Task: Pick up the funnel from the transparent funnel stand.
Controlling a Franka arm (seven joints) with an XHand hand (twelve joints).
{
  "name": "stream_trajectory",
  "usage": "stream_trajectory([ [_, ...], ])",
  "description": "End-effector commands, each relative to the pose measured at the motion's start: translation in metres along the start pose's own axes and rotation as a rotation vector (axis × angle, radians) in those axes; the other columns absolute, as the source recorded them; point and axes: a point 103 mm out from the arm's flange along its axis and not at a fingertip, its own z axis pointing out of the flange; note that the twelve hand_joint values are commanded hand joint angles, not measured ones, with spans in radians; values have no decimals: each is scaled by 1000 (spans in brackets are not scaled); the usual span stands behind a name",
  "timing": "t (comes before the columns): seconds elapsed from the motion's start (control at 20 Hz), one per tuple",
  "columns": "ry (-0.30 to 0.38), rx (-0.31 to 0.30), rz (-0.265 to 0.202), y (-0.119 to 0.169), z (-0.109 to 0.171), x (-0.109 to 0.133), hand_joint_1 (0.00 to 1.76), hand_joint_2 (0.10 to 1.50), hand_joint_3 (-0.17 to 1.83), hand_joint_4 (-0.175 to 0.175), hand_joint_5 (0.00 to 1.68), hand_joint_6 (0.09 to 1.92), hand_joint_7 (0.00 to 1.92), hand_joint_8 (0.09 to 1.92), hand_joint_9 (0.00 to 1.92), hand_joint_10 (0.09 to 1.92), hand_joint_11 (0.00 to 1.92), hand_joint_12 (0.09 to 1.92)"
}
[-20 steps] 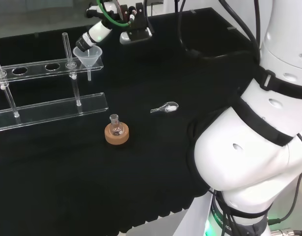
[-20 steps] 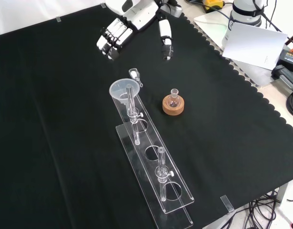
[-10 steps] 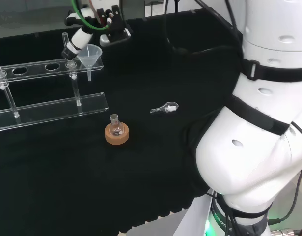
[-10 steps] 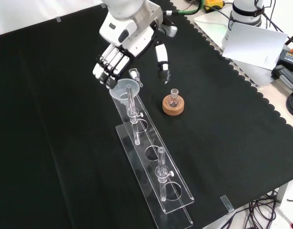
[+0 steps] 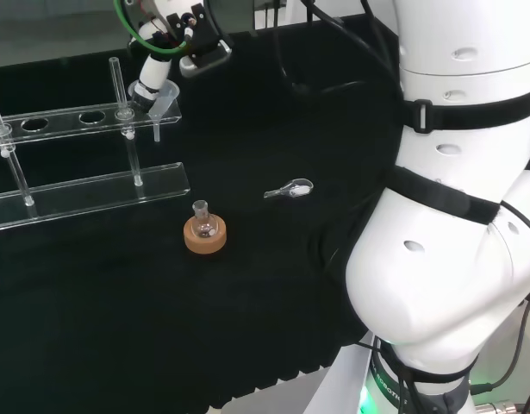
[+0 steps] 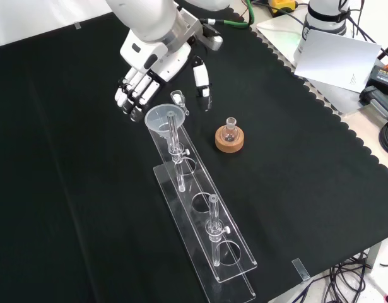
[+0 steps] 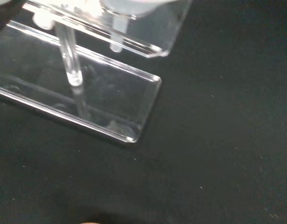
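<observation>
Front view shows the hand [image 6: 157,60] with fingers [image 6: 127,95] spread apart above the funnel [image 6: 162,118] seated in its clear stand [image 6: 203,208].

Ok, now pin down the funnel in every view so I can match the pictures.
Head view: the funnel sits at the right end of the stand's top shelf, upper left, right below the hand.
Front view: the funnel sits at the stand's far end, upper middle.
Wrist view: its stem pokes down through the shelf.
Shared landmark: the cork ring, in head and front views.
</observation>
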Motion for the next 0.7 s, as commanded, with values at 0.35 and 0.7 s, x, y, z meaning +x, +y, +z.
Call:
stream_trajectory([
  [0.35,28,-6,8,8,1,1,634,603,0,7,0,87,0,87,0,87,0,520],
  [0.7,63,20,26,18,5,-2,628,609,3,4,0,87,0,87,0,87,0,604],
])
